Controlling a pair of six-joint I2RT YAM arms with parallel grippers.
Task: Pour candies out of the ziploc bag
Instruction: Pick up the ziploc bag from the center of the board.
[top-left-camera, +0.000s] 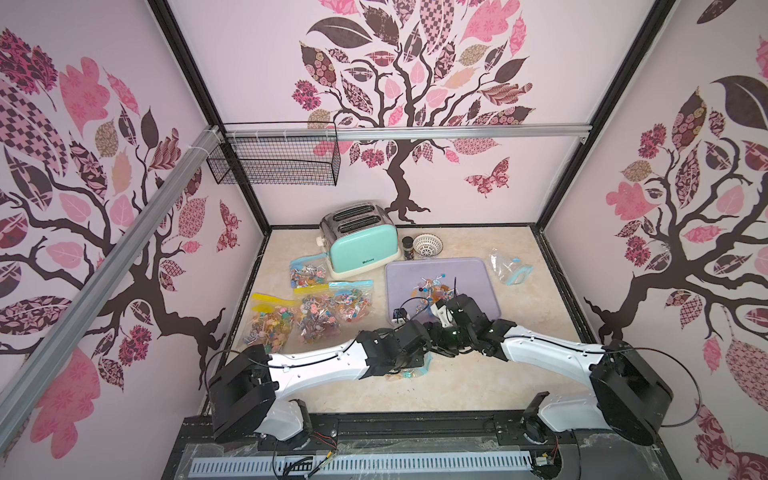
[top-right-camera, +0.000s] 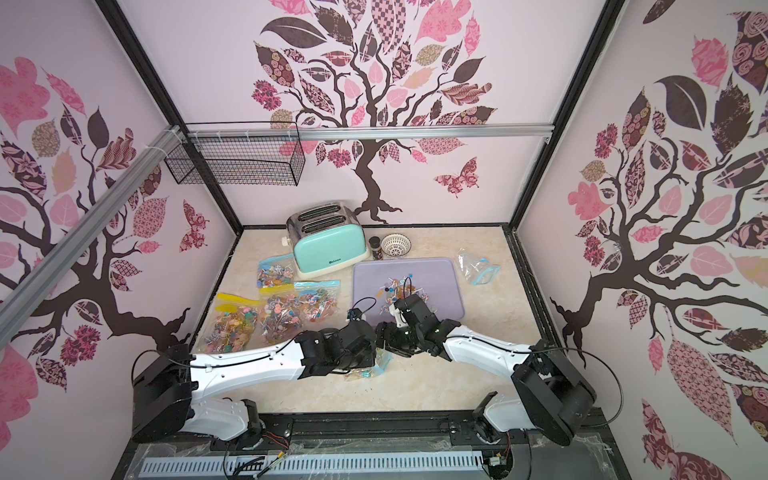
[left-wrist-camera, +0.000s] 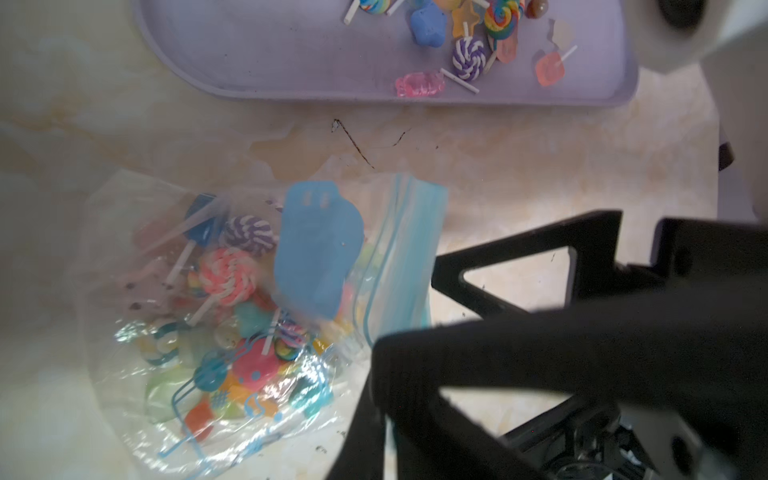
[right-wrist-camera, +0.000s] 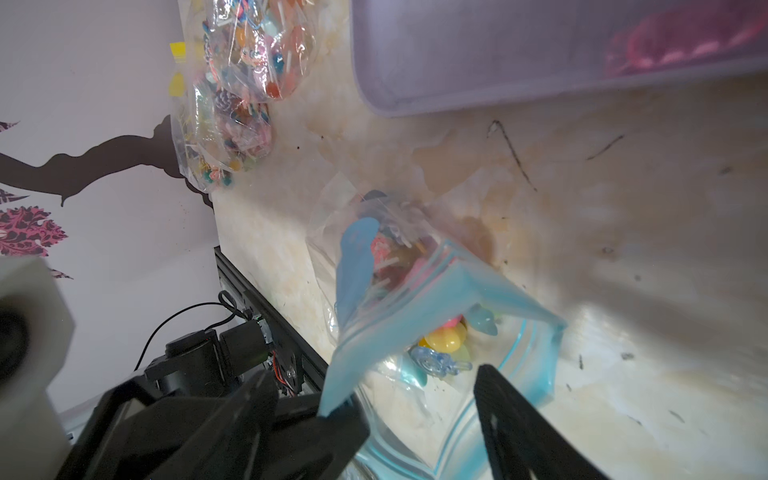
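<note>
Loose candies (top-left-camera: 432, 287) lie on the lilac tray (top-left-camera: 471, 272).

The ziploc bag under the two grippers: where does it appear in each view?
In a top view: the bag peeks out under the left arm, at its wrist, nearer us than the lavender tray.
In a top view: the same spot, tray beyond.
Left wrist: it fills the lower left, just outside the tray.
Right wrist: its blue zip end lies at the open right gripper.
Shared landmark: the tray.

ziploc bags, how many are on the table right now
6 bags: one left of the toaster, three overlapping nearer the front, an empty one right of the tray, a filled one just before the tray. The overlapping pile may hide more.
</note>
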